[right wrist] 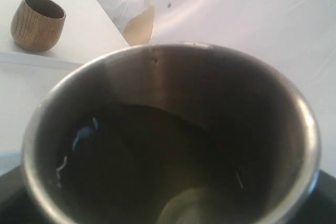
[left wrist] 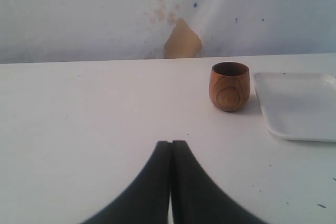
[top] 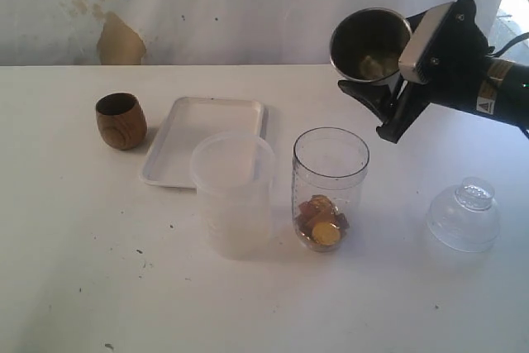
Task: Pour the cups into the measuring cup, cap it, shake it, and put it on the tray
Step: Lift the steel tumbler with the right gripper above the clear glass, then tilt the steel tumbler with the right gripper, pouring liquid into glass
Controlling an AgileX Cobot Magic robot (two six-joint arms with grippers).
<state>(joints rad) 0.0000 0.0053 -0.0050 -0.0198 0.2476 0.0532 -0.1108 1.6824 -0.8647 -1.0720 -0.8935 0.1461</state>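
Observation:
My right gripper (top: 376,88) is shut on the stainless-steel tumbler (top: 369,45), held tilted in the air above and behind the measuring cup (top: 330,190). The steel tumbler (right wrist: 173,135) fills the right wrist view, its inside dark. The clear measuring cup stands upright at table centre with brown and gold pieces in its bottom. The brown wooden cup (top: 121,121) stands at the far left, beside the white tray (top: 202,138). In the left wrist view the wooden cup (left wrist: 230,86) and tray (left wrist: 299,106) lie ahead of my left gripper (left wrist: 171,142), which is shut and holds nothing.
A frosted plastic jug (top: 234,193) stands just left of the measuring cup, in front of the tray. A clear domed cap (top: 464,215) lies on the table at the right. A white wall with a brown patch (top: 121,40) rises behind the table.

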